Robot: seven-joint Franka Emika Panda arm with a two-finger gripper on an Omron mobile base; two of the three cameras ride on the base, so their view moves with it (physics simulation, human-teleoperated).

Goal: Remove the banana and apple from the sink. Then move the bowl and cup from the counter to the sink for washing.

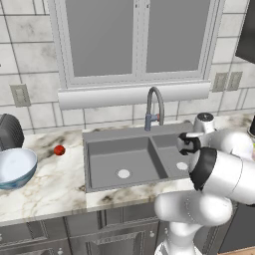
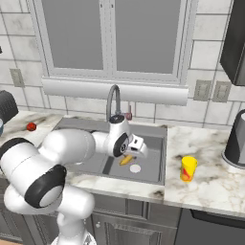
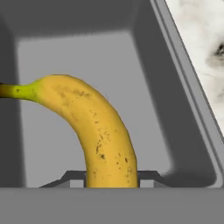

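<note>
The yellow banana [image 3: 96, 127] lies close in the hand view, and my gripper [image 3: 111, 179] is shut on its lower end, one fingertip [image 3: 72, 178] against each side. From the right base view my gripper [image 2: 130, 154] reaches down into the right basin of the dark grey sink [image 2: 152, 143], with the banana [image 2: 125, 160] just under the hand near a white drain. The red apple [image 1: 59, 150] rests on the marble counter [image 1: 50, 189] left of the sink [image 1: 99, 159]. The bowl [image 1: 16, 167] sits at the far left. The yellow cup [image 2: 188, 168] stands right of the sink.
A curved grey faucet [image 1: 155, 106] rises behind the sink, below the window. A dark appliance [image 1: 9, 131] stands behind the bowl, and a dark grey vessel [image 2: 237, 139] sits at the far right of the counter. My arm's white elbow [image 1: 229, 174] covers part of the left basin.
</note>
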